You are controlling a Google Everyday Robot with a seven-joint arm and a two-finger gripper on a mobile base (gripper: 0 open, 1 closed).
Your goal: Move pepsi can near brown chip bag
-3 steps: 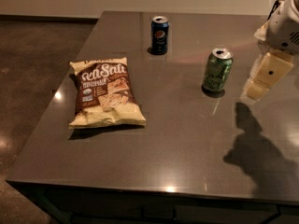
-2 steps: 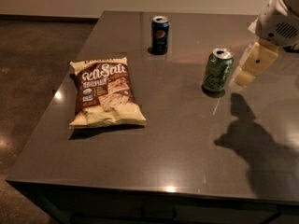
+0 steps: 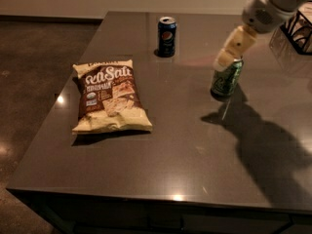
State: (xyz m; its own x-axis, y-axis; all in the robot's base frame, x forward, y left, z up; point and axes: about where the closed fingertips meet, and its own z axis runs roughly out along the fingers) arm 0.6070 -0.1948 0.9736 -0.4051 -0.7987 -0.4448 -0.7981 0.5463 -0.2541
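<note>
The pepsi can (image 3: 166, 35), dark blue with a silver top, stands upright at the far middle of the dark table (image 3: 180, 150). The brown chip bag (image 3: 109, 95) lies flat at the left of the table, well in front and to the left of the can. My gripper (image 3: 228, 56) hangs from the upper right, above the table, just over the top of a green can (image 3: 226, 78) and partly in front of it. It is well to the right of the pepsi can and holds nothing that I can see.
The green can stands upright to the right of the table's middle. A black wire basket (image 3: 299, 28) sits at the far right edge. The table's left edge drops to a brown floor (image 3: 34, 72). The arm's shadow falls across the right front of the table.
My gripper and arm have moved left and toward the far side, from right of the green can to over its top. The cans and the bag have not moved.
</note>
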